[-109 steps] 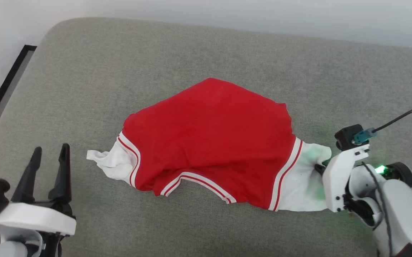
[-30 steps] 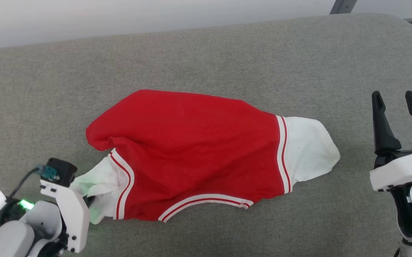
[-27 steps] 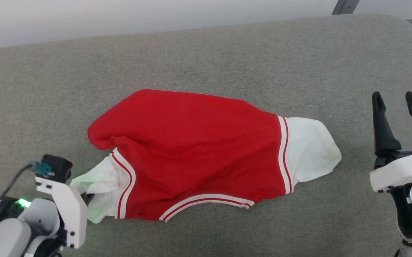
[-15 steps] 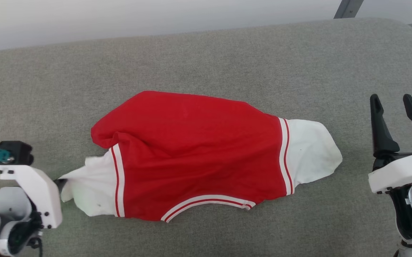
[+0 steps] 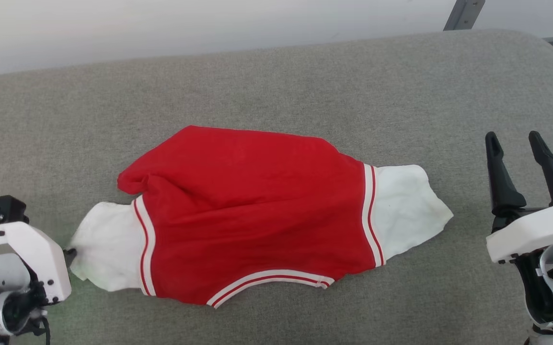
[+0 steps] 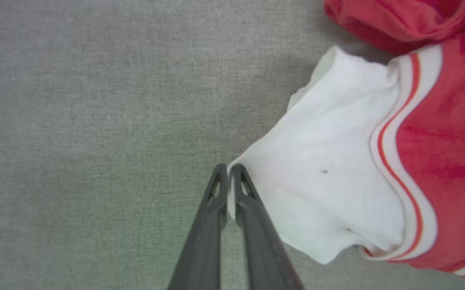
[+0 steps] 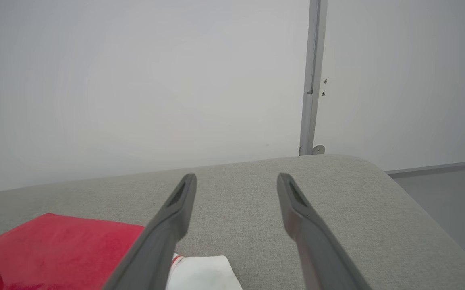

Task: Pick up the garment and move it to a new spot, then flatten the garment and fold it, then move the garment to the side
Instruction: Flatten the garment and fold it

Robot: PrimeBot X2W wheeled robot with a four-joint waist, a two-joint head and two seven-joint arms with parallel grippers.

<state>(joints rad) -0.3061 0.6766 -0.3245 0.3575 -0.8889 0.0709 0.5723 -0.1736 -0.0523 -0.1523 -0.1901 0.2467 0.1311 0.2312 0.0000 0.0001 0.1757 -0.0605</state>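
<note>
At the left end of the grey cushion (image 5: 305,72), the left gripper (image 6: 229,172) has its fingers squeezed nearly together, pinching the hem of a white sleeve (image 5: 106,251). The red jersey T-shirt (image 5: 257,211) lies a bit rumpled across the cushion's middle, sleeves out sideways. Over by the cushion's right end, the right gripper (image 5: 513,137) sits spread wide, holding nothing.

Grey cushion (image 5: 276,81) bare all round garment (image 5: 257,215): wide room behind, in front & at both ends. Right claw (image 5: 513,139), jaws apart, has clear run to near white sleeve (image 5: 406,211). Far edge: wall (image 5: 161,24) & metal post (image 7: 312,80) close behind.
</note>
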